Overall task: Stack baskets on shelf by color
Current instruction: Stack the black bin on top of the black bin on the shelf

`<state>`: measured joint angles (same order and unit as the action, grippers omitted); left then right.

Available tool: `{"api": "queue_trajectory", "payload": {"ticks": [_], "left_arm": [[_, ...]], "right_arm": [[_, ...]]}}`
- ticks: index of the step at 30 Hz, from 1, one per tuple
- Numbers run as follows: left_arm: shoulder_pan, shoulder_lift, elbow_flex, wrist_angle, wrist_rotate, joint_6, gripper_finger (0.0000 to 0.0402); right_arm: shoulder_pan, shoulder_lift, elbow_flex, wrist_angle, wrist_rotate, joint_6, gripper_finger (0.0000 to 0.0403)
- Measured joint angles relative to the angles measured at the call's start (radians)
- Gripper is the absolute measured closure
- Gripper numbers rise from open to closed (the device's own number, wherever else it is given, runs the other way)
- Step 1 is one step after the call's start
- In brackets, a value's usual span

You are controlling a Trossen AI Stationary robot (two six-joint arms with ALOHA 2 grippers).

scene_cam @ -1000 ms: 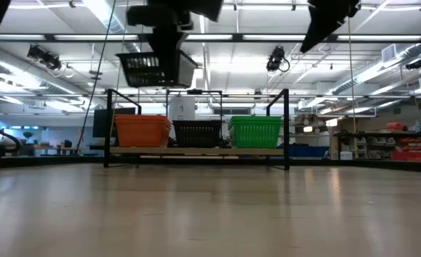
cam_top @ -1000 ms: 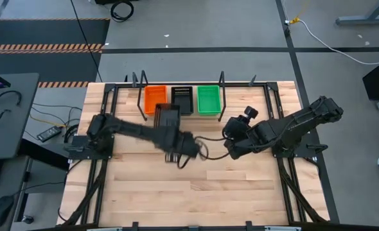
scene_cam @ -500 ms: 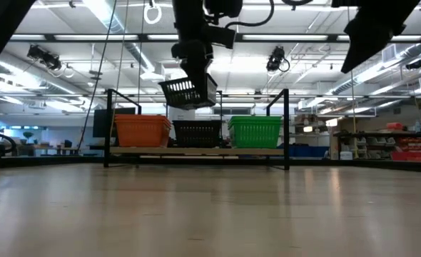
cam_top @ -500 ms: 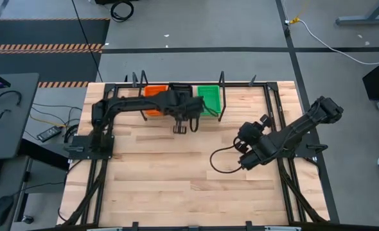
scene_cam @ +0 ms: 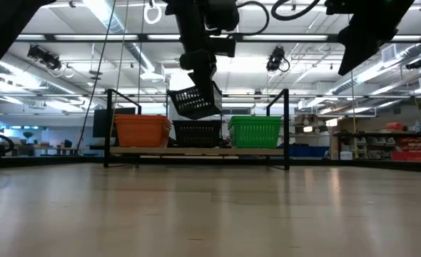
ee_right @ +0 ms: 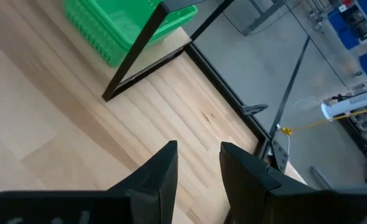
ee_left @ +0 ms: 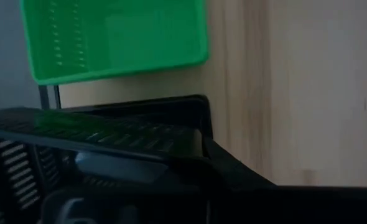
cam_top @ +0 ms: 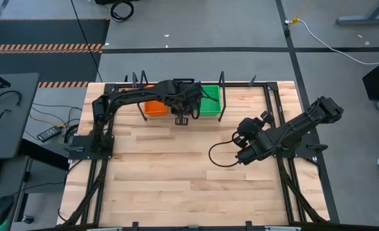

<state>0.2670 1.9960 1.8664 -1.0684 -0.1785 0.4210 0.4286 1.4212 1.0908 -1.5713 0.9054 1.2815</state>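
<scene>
Black basket (scene_cam: 195, 103), tilted, hangs at upper centre above the shelf's (scene_cam: 196, 150) middle black stack (scene_cam: 198, 133), clamped in the left pincer (cam_top: 181, 102). Right pincer (ee_right: 197, 163), slightly parted and empty, waits over the table (cam_top: 176, 186).

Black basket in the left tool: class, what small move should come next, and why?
Probably lower it straight down. The left tool holds a black basket, tilted, just above the black basket on the shelf, which sits between the orange stack and the green stack. It seems lined up over its colour but not yet nested. The right tool waits open, off to the side.
</scene>
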Motion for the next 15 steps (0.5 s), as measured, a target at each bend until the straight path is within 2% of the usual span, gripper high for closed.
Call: {"api": "queue_trajectory", "payload": {"ticks": [5, 8, 15], "left_arm": [[0.018, 0.009, 0.0, 0.056, 0.001, -0.023, 0.0398], [0.027, 0.029, 0.0, 0.081, 0.04, -0.041, 0.0398], [0.029, 0.076, 0.0, 0.07, 0.044, -0.072, 0.0397]], "right_arm": [[-0.022, 0.0, 0.0, 0.0, 0.002, -0.012, 0.0277], [-0.026, 0.0, 0.0, 0.0, 0.002, -0.019, 0.0277], [-0.025, 0.0, 0.0, 0.0, 0.002, -0.021, 0.0277]]}}
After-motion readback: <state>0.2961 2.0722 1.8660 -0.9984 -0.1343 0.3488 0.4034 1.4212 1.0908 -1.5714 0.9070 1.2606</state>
